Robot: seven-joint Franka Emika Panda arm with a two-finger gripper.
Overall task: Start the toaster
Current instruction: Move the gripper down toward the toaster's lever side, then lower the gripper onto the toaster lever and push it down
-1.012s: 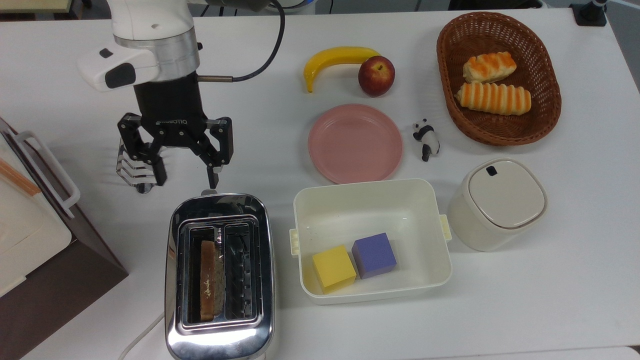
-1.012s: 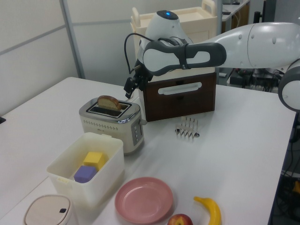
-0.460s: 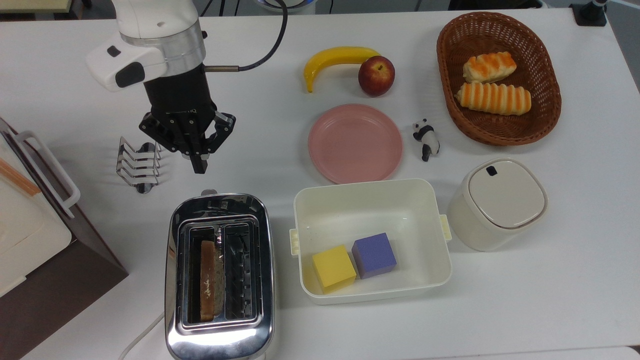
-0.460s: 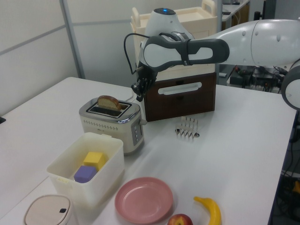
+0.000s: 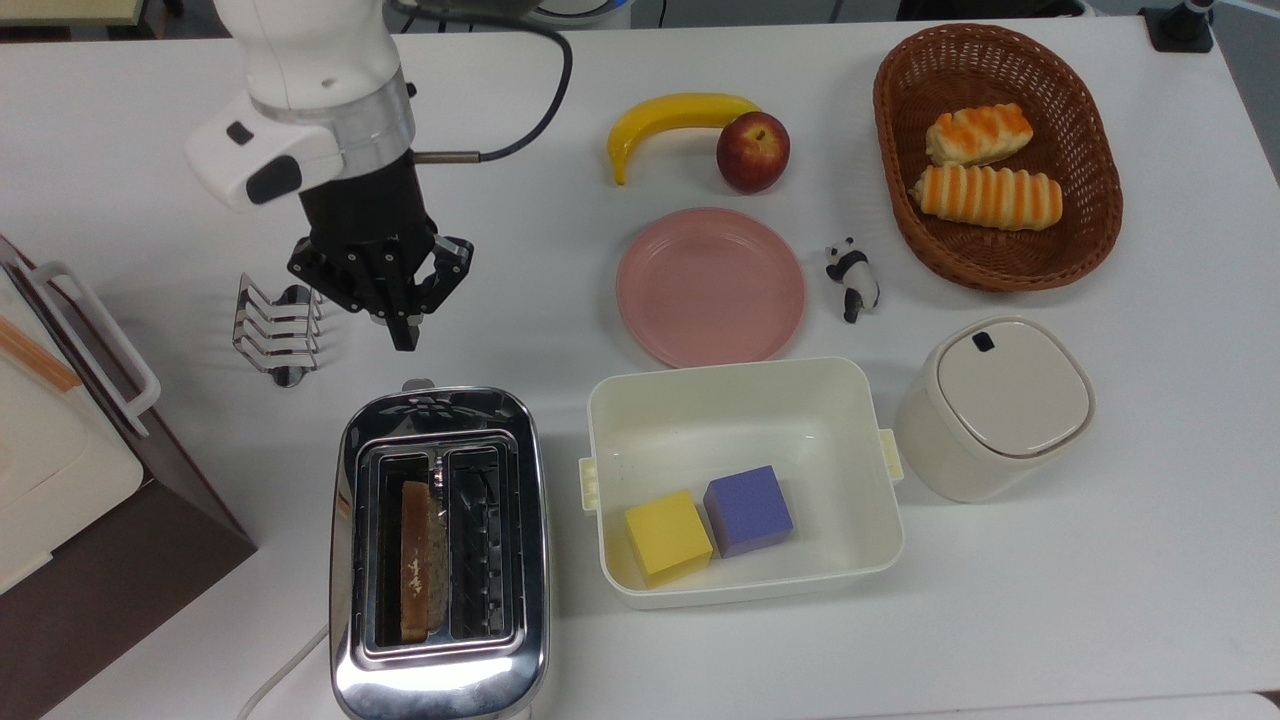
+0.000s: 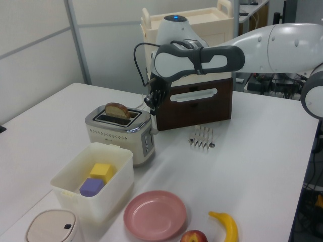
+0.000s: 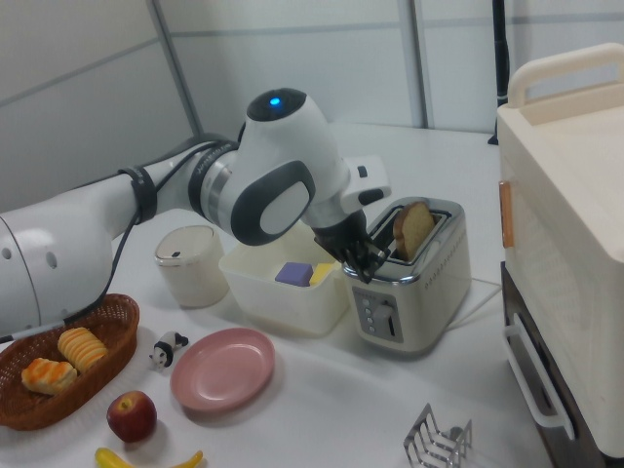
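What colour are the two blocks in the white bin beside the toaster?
One yellow block, one purple block, side by side in the white bin; the top view shows them best.

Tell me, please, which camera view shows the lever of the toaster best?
The right view shows it best: the lever sits in its slot on the toaster end panel facing that camera, beside buttons. The top view shows the lever as a small tab beyond the chrome edge, below the shut hand. The left view shows the end panel obliquely.

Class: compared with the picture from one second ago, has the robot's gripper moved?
Yes. In the top view the gripper, once spread over the wire toast rack, now sits shut toward the top view's right, clear of the rack, above the toaster lever end.
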